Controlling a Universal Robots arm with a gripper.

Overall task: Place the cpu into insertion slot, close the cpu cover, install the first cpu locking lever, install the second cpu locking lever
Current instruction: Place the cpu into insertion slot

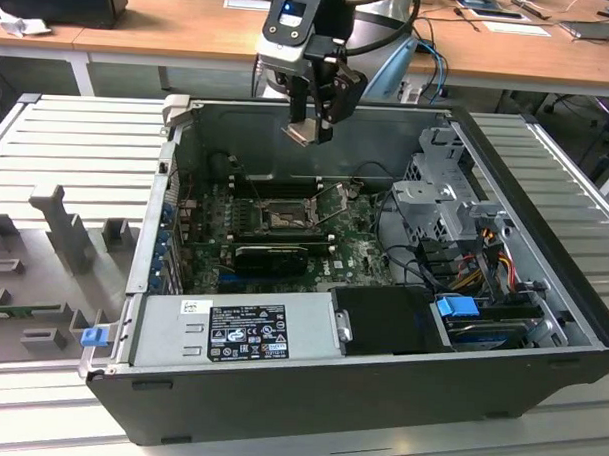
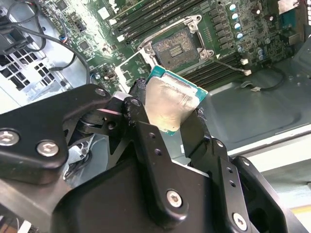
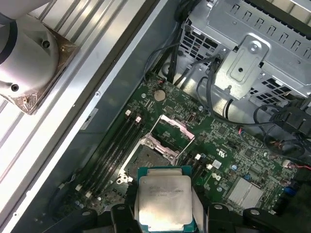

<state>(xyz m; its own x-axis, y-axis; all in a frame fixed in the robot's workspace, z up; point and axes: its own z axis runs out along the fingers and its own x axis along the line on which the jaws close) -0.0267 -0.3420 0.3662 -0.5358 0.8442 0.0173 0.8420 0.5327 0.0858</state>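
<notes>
A big grey metal table (image 1: 78, 130) with long ridges holds everything. An open black computer case (image 1: 379, 401) sits flat on it, in the middle. Just beside the case, on the exterior view's left, grey plastic holders (image 1: 60, 214) lie on the table. The ridged top shows on the case's other side too.

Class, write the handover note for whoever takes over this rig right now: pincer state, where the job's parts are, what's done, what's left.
Pincer: shut on the cpu, held above the open case, over the motherboard.
Insertion slot: empty, contact field bare.
Cpu cover: raised open beside the slot.
Done: cpu is in the grasp.
Left: cpu not seated, cover not closed, neither locking lever installed.
</notes>
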